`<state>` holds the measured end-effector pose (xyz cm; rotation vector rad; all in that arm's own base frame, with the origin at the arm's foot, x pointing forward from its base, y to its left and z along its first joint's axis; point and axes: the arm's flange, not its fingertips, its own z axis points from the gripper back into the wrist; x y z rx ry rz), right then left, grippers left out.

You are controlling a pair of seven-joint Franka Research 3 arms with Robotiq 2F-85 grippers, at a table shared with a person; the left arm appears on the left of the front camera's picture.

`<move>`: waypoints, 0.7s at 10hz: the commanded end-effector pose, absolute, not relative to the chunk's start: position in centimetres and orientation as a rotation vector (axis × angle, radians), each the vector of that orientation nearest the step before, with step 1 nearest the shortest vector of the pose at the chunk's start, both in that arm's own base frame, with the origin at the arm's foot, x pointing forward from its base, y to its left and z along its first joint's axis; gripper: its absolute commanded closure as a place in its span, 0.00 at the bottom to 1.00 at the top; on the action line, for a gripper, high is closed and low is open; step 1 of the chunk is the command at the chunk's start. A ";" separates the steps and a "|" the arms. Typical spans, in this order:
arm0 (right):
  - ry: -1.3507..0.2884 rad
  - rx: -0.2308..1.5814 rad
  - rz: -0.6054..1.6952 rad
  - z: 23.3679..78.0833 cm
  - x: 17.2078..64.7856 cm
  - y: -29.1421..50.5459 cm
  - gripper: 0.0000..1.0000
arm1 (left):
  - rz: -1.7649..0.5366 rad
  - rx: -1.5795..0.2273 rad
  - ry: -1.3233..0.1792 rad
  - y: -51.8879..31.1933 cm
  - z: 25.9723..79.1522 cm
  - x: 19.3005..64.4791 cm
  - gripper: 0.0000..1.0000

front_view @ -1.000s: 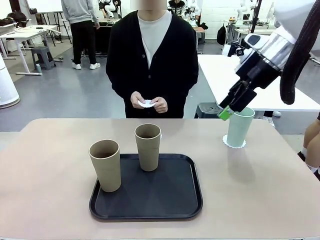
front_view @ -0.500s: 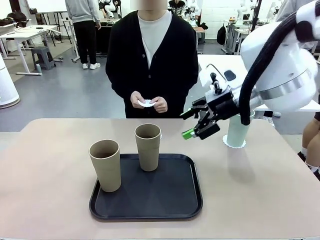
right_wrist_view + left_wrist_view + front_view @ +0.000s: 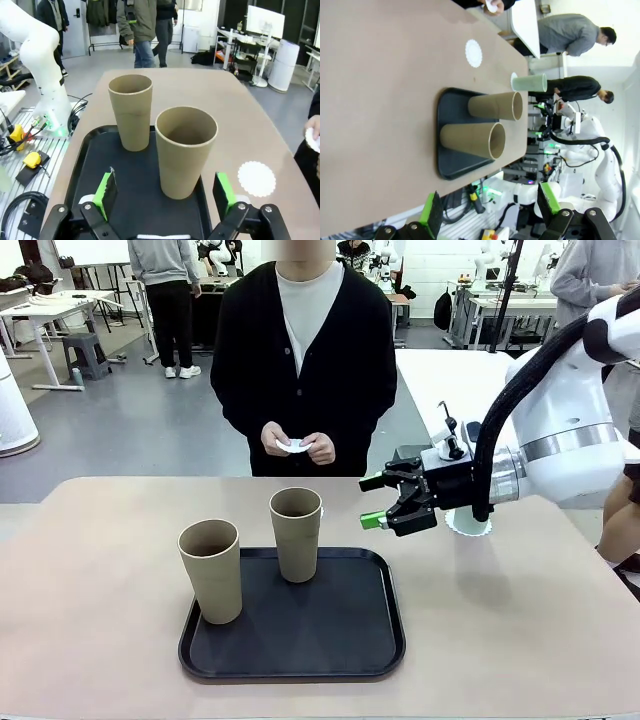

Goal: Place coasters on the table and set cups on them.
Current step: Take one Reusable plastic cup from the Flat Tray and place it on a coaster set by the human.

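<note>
The right gripper [image 3: 385, 502] hangs above the table at centre-right of the front view. Its green-padded jaws are spread wide with nothing between them, and it points toward picture left. Just past its fingertips, not touching, a tall tan-brown matte tumbler [image 3: 296, 533] stands at the far edge of a black rounded-square tray [image 3: 330, 630]. In the right wrist view this tumbler stands at the centre, lined up between the two pads. The second tan-brown tumbler [image 3: 130, 112] is behind it at upper left, also on the tray.

A thin white scalloped coaster [image 3: 256, 178] lies bare on the beige-pink table [image 3: 220, 100] at the lower right of that view, beside the tray. Behind the right arm in the front view, another white coaster [image 3: 468, 527] shows on the table. The left wrist view shows the mint green tumbler [image 3: 529, 82] standing on it.

At top centre of the front view, the person's hands [image 3: 300, 445] hold a small white disc [image 3: 293, 448].

The left gripper [image 3: 490, 212] sits at the bottom edge of its own view, released, jaws apart, well away from the tray.
</note>
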<state>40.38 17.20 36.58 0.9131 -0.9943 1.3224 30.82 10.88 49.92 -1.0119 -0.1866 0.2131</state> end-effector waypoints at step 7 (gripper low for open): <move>-0.916 0.935 1.323 33.6 40.7 19.0 0.00 | 0.208 -1.024 -0.195 10.9 50.0 30.8 0.00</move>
